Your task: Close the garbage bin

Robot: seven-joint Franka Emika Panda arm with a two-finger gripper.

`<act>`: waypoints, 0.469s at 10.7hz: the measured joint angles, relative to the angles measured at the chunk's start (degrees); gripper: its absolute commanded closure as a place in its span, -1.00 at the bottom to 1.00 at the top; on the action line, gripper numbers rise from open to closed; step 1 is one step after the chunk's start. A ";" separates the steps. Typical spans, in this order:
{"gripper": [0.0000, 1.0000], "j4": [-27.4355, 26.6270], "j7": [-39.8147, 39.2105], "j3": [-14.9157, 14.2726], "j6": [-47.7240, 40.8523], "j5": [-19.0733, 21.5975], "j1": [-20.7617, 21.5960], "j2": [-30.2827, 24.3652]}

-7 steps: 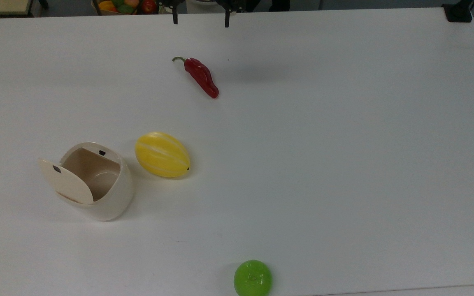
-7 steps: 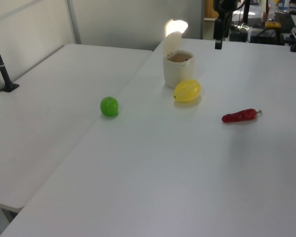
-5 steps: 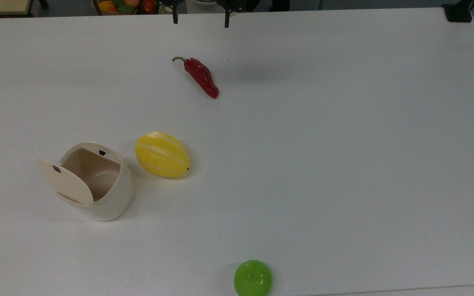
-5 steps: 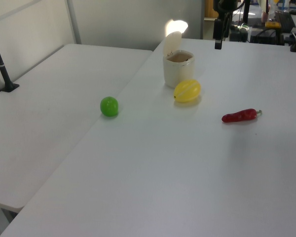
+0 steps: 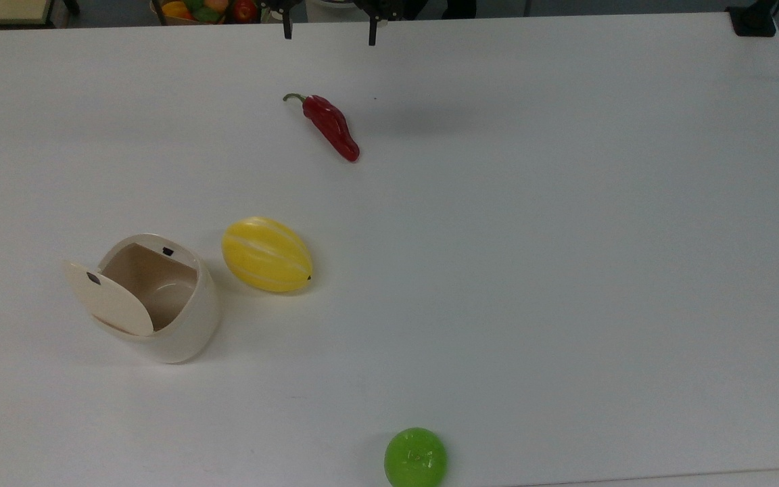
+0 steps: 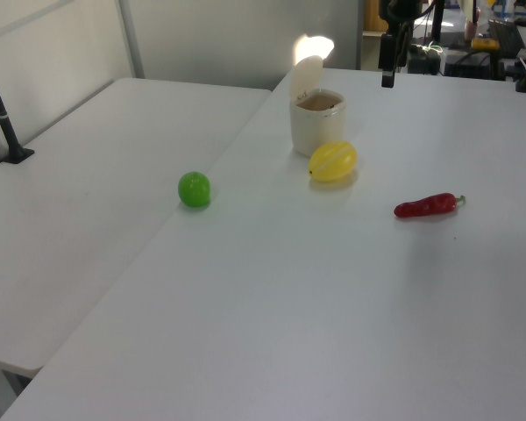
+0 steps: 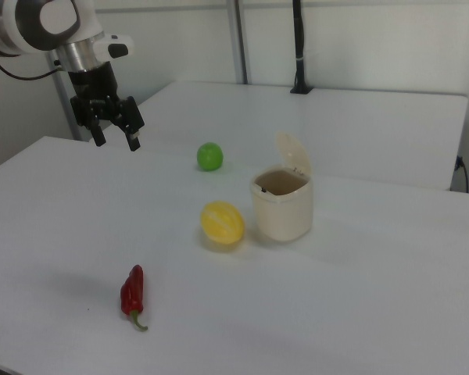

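Arm pose: your Panda arm (image 7: 39, 23) hangs high above the white table (image 5: 565, 237), wrist turned down, the pincer (image 7: 116, 139) clear of everything, touching nothing.
Pincer state: the two fingers (image 5: 287, 28) stand spread apart with nothing between them (you can see the gap plainly in the top view and the right view).
Garbage bin: the cream-white garbage bin (image 5: 180, 325) sits well away from the pincer, toward the top view's lower left; its lid (image 5: 109, 297) stands raised on the hinge and the tan inside is exposed, so it is not closed.
Nearest to pincer: the red chili pepper (image 5: 332, 127) lies on the table almost under the pincer, a little toward the top view's bottom.
Between pincer and bin: the yellow melon (image 5: 266, 254) lies just beside the bin, on the side facing the pincer.
Farthest from pincer: the green apple (image 5: 415, 457), at the table's far edge in the top view.
Right view adds: the arm's wrist and upper links, and the height of the pincer over the table.
Left view adds: the lid's broad face, nearly upright.
Top view adds: a black mark on the lid's inner face, and a bowl of fruit (image 5: 207, 9) behind the pincer, off the table.
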 measured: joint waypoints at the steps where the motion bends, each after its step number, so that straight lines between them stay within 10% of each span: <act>1: -0.31 0.00 0.00 0.00 0.00 0.00 0.00 0.00; 3: 0.76 0.00 0.00 0.00 0.00 0.00 0.00 0.00; 5: 1.00 0.00 -0.11 0.00 0.00 0.00 0.00 0.00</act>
